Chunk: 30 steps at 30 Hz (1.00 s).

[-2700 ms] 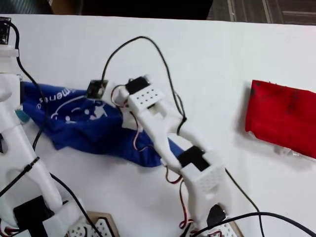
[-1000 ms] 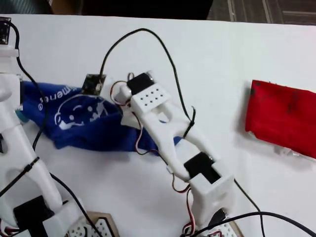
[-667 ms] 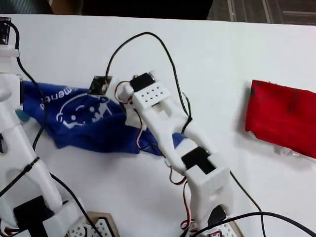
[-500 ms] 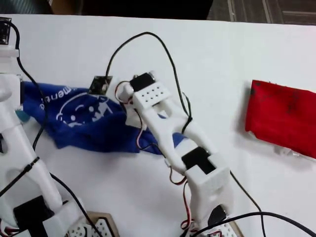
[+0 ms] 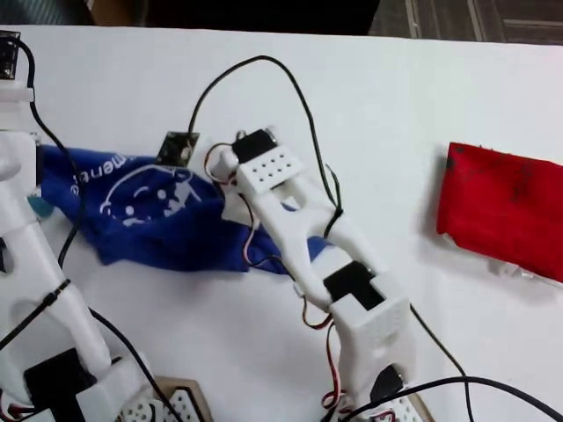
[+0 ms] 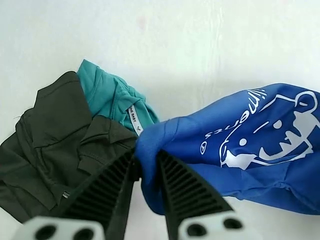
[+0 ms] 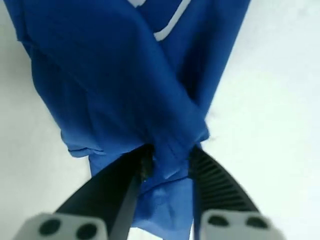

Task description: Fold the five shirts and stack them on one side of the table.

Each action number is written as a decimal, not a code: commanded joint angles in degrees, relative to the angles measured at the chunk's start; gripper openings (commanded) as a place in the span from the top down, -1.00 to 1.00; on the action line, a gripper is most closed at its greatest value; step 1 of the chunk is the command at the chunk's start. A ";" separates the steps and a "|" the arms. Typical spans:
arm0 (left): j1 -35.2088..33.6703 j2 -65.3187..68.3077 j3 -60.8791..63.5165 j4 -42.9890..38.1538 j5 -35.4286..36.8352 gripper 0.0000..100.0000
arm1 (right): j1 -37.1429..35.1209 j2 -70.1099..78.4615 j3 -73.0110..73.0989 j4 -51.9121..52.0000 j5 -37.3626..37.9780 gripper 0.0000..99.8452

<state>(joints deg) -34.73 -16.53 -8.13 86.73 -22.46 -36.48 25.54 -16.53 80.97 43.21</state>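
1. Your left gripper (image 6: 145,163): at 9 o'clock on the white table (image 5: 396,97). Its jaws are clamped on a bunched edge of the blue fabric shirt with a white printed figure (image 6: 240,150).
2. Dark green collared shirt (image 6: 50,140): crumpled, lying just beside your left gripper. It overlaps a teal shirt with a white neck label (image 6: 107,100), and both touch the blue shirt's gripped end.
3. Blue shirt (image 5: 149,220): unfolded, stretched from 9 o'clock toward the table's centre and slung between your two grippers.
4. Your right gripper (image 7: 169,155): near the centre, jaws pinched on a fold partway along the blue shirt.
5. Red fabric shirt (image 5: 506,211): folded into a flat rectangle at 3 o'clock, well apart from both arms.
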 commanded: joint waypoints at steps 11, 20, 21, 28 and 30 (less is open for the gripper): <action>-0.18 -1.85 -0.22 -1.05 -0.35 0.95 | -0.31 -12.26 -13.98 7.25 -1.93 0.96; 0.79 -1.93 -0.66 -0.70 -0.26 0.95 | 7.52 -22.55 -21.54 14.20 0.62 0.96; 1.58 -1.93 -0.66 -0.44 -0.26 0.95 | 8.13 -23.52 -21.54 14.73 0.53 0.96; 10.99 -2.64 -1.54 3.16 -0.18 0.95 | 10.24 -33.98 -21.89 14.81 0.44 0.96; 12.92 -4.84 -3.21 2.99 -0.09 0.95 | 11.12 -37.23 -21.89 14.81 0.44 0.96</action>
<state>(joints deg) -24.79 -17.05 -8.13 89.45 -22.37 -26.64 -4.97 -35.87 95.38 43.21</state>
